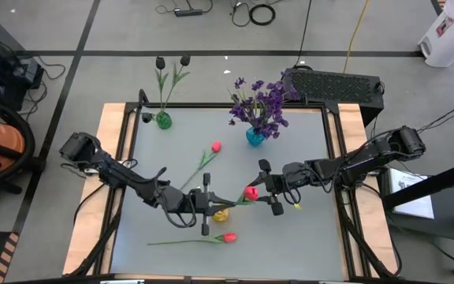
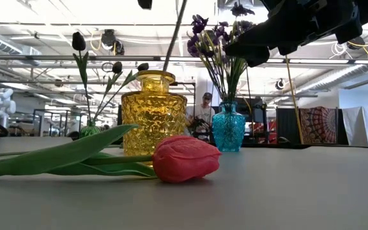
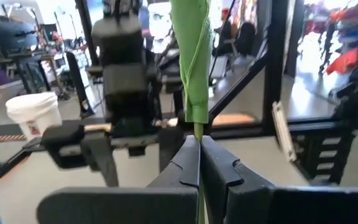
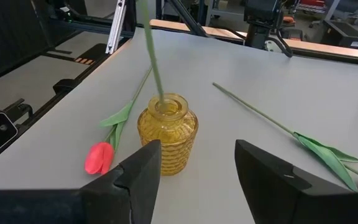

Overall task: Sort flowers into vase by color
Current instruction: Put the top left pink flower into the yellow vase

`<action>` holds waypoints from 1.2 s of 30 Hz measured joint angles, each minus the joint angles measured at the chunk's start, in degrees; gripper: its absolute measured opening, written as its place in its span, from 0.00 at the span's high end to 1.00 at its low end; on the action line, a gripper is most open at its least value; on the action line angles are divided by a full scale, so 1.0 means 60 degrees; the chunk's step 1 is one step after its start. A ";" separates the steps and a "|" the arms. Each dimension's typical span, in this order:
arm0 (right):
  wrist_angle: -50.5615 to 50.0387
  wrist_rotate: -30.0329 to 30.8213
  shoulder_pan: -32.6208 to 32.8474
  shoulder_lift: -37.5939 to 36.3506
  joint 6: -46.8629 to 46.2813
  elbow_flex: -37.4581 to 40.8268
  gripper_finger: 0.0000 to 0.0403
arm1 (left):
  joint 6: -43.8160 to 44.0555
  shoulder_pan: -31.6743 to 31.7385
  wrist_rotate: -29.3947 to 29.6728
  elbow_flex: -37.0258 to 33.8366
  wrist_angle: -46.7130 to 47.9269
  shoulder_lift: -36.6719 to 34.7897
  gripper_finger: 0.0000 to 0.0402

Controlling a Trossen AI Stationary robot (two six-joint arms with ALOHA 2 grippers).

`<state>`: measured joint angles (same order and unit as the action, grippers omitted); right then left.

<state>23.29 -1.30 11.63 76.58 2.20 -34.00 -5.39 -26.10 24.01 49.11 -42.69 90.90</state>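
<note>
A yellow glass vase (image 1: 221, 213) stands near the table's middle front. A red tulip (image 1: 250, 192) leans over it, its stem (image 4: 155, 62) down in the vase's mouth; my left gripper (image 3: 199, 140) is shut on that stem. My right gripper (image 4: 197, 146) stands open just right of the vase, touching nothing. Two more red tulips (image 1: 215, 147) (image 1: 227, 237) lie flat on the table. Black tulips stand in a green vase (image 1: 163, 120) at the far left. Purple flowers (image 1: 260, 102) fill a blue vase (image 1: 254, 136). My left gripper pinches the red tulip's thin green stem (image 3: 198, 129) between its two fingers, just under a folded leaf (image 3: 194, 62). The fingers reach in level from the table's left and lie across the stem. The stem stands tilted, with its lower end inside the yellow vase.
The near tulip (image 2: 185, 158) lies just in front of the yellow vase (image 2: 153, 112). A black box (image 1: 333, 85) sits beyond the table's far right corner. Bare grey tabletop (image 1: 306, 237) lies at the front right.
</note>
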 joint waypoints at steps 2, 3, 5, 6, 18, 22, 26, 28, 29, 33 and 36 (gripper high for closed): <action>-0.0004 0.0000 0.0002 0.0000 0.0000 0.0000 0.51 | -0.0017 0.0076 0.0008 -0.0005 0.0085 0.0048 1.00; 0.0000 0.0000 0.0002 0.0000 0.0000 0.0000 0.51 | -0.0064 0.0114 0.0010 -0.0005 0.0067 0.0053 1.00; 0.0000 0.0000 -0.0002 0.0000 0.0000 0.0000 0.51 | -0.0183 0.0153 0.0014 -0.0005 0.0073 0.0050 1.00; 0.0000 0.0000 0.0002 0.0000 0.0000 0.0000 0.51 | -0.0197 0.0174 0.0014 -0.0005 0.0121 0.0050 1.00; 0.0000 0.0000 0.0000 0.0000 0.0000 0.0000 0.51 | 0.0812 0.0159 0.0047 -0.0005 0.1852 0.0017 1.00; 0.0000 0.0000 0.0002 0.0000 0.0000 0.0000 0.51 | 0.1159 0.0180 0.0047 -0.0005 0.2564 0.0017 1.00; -0.0004 0.0000 0.0001 0.0000 0.0000 0.0000 0.51 | 0.1448 0.0174 0.0132 -0.0005 0.2926 0.0017 0.96; 0.0000 -0.0002 0.0002 0.0000 0.0000 0.0000 0.51 | 0.1699 0.0165 0.0358 -0.0005 0.2986 0.0017 0.93; 0.0000 0.0000 0.0002 0.0000 0.0000 0.0000 0.51 | 0.1779 0.0164 0.0450 -0.0005 0.3040 0.0017 0.90; -0.0001 0.0000 0.0000 0.0000 0.0000 0.0000 0.51 | 0.1849 0.0170 0.0609 -0.0005 0.3343 0.0017 0.80; 0.0000 0.0000 0.0001 0.0000 0.0000 0.0000 0.51 | 0.1847 0.0160 0.0764 -0.0005 0.3613 0.0017 0.73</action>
<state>23.29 -1.30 11.63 76.58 2.20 -34.00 5.69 -25.14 28.60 49.08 -21.02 91.00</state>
